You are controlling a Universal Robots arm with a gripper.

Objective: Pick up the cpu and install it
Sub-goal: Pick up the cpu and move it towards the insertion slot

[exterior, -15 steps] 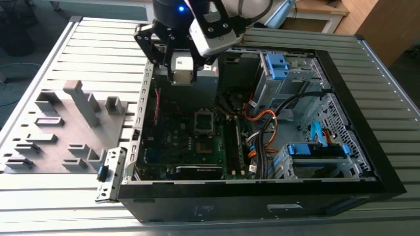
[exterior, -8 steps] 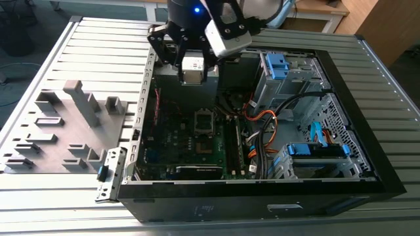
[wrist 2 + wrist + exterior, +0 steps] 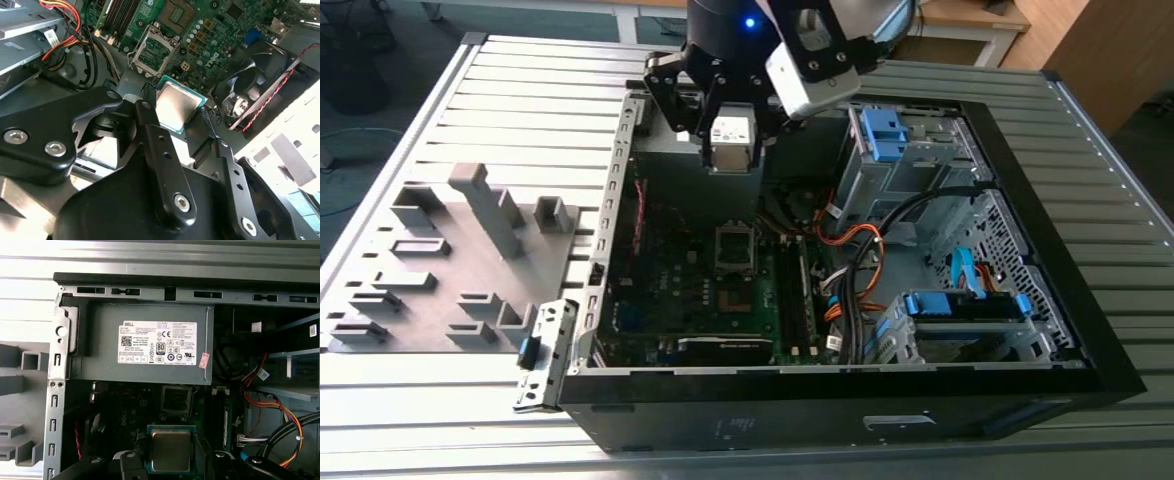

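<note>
Black fingers [image 3: 152, 130] of my hand [image 3: 177, 107] pinch the cpu [image 3: 179, 102] by two opposite edges, silvery top turned toward the wrist cameras, a green rim showing around it. I hold it in the air inside the open computer case [image 3: 854, 425], above the green circuit board [image 3: 707, 290] and apart from the square socket [image 3: 176, 401], which lies open between the cpu and the grey power supply box [image 3: 145, 347] with its white label. A black fan [image 3: 245, 95] with a red wire sits just beside the hand in the second wrist view; orange, red and yellow cables [image 3: 280, 415] run past the socket's other side. Blue drive brackets [image 3: 878, 130] line the case on the exterior view's right. On the exterior view's left a grey tray [image 3: 460, 268] of blocks rests on the slatted metal desk [image 3: 534, 90], beside the case.
</note>
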